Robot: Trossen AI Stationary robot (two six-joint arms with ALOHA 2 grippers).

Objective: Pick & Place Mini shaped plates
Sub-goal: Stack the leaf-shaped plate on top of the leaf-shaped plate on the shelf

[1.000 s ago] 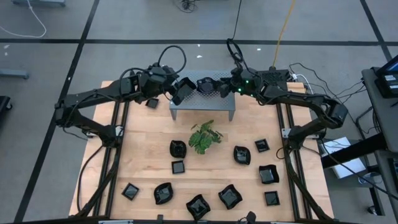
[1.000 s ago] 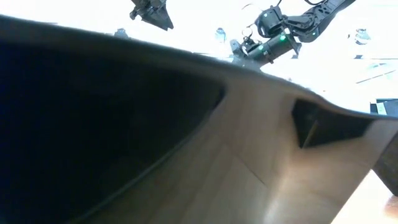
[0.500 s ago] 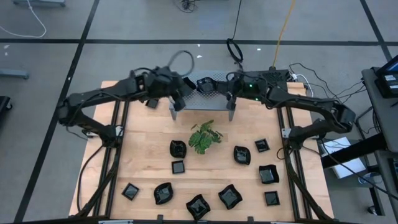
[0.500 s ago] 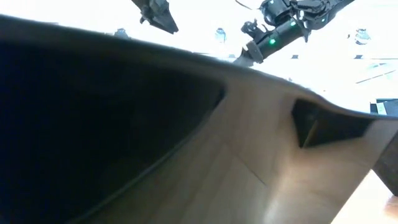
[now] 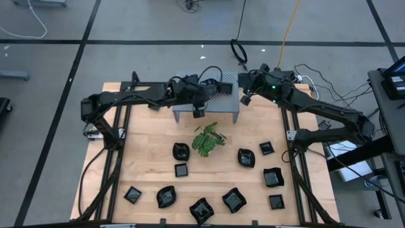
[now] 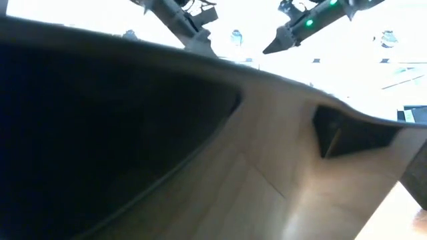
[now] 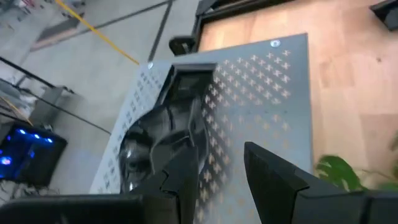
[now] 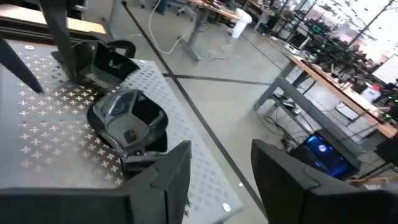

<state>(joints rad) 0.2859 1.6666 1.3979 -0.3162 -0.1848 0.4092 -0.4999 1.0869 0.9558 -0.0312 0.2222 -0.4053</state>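
Note:
Three glossy black mini shaped plates rest on the grey perforated stand (image 5: 221,105): two rounded ones (image 8: 127,118) and a square one (image 8: 102,56), also seen as the rounded plates (image 7: 155,140) and the square plate (image 7: 186,81). Several more plates lie flat on the wooden table, such as one (image 5: 181,151) and another (image 5: 273,177). My left gripper (image 7: 227,180) is open over the stand's near part (image 5: 198,109), short of the rounded plates. My right gripper (image 8: 230,168) is open with nothing between its fingers, raised off the stand's right end (image 5: 244,97).
A green leafy plant (image 5: 207,138) sits just in front of the stand. One more plate (image 5: 154,104) lies left of the stand. A large dark shape (image 6: 100,133) close to the lens fills most of the low view. Bare wood (image 5: 152,145) shows at the table's left.
My left gripper has moved toward the table's right along the stand and come down, rolling as it went. My right gripper has drawn back from the plates on the stand toward the right edge and risen, rolling too.

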